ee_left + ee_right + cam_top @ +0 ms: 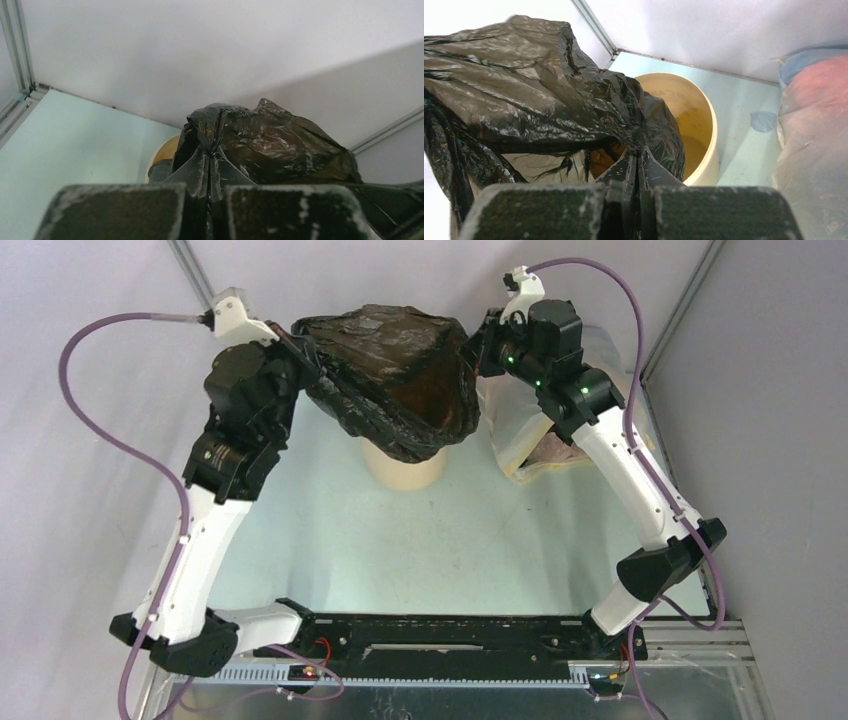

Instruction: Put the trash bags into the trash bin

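Where the black bag (395, 370) hangs, the bin (405, 472) is partly hidden.

The bag (395, 380) spans the upper centre of the top view, pinched between the left gripper (303, 348) and right gripper (476, 348). It roofs the bin (405, 468), and only the bin's near wall shows below it. From the right wrist, the right half of the bin's mouth lies open. A sack (545, 450) crowds the bin's right side. The table (400, 550) at mid-frame, between the arms, gives open passage.
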